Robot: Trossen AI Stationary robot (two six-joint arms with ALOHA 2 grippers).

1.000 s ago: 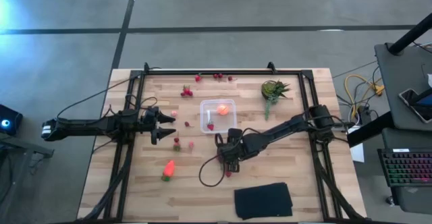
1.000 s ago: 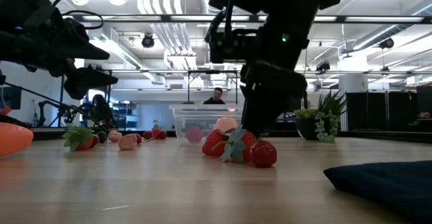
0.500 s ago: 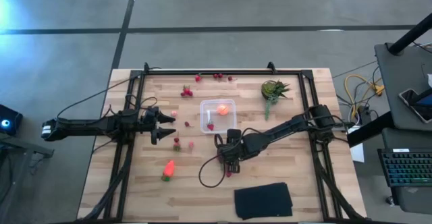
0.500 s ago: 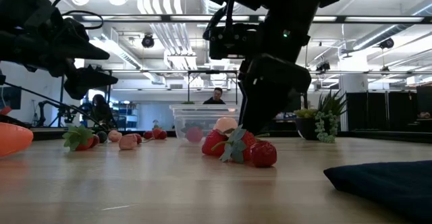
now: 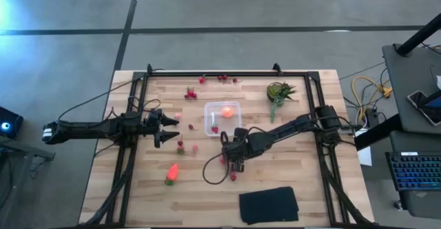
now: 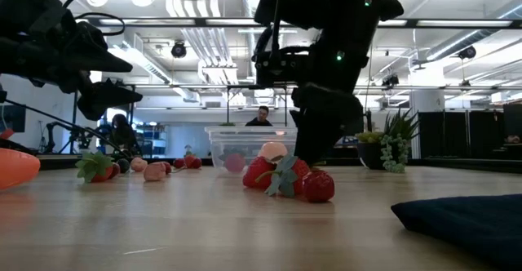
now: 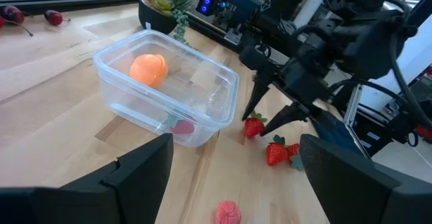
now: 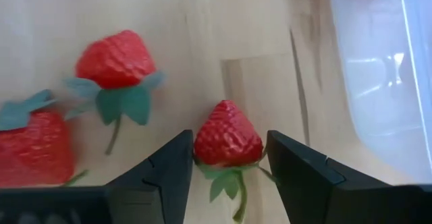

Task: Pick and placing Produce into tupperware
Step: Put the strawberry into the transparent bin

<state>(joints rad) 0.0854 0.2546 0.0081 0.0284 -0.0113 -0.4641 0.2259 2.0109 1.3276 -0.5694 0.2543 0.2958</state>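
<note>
Right end effector [image 8: 226, 158]: low over the worktop [image 5: 138, 187] at centre frame of the overhead view, just below the tupperware; fingers parted, one on each side of a red strawberry [image 8: 227, 142], neither clearly pressing it
Strawberry between the fingers: lying on the wood, green cap toward the wrist camera, near the tupperware wall
Neighbouring strawberries: two more [image 8: 116, 61] beside it on the wood, a red cluster at mid frame in the low view
Left end effector [image 5: 167, 130]: held above the worktop at left of centre in the overhead view, fingers spread wide, gripping nothing
Tupperware [image 5: 222, 118]: clear box at upper centre of the overhead view, resting on the wood; holding a round orange fruit [image 7: 148, 69] and a red piece against the near wall
Carrot-like piece [image 5: 172, 173]: orange with a green end, lower left of centre, well apart from the box
Loose red pieces: several scattered along the upper edge of the worktop [image 5: 222, 78] and between the left end effector and the box
Spiky green plant [image 5: 279, 92]: upper right of the worktop
Black cloth [image 5: 269, 205]: flat at lower right of centre
</note>
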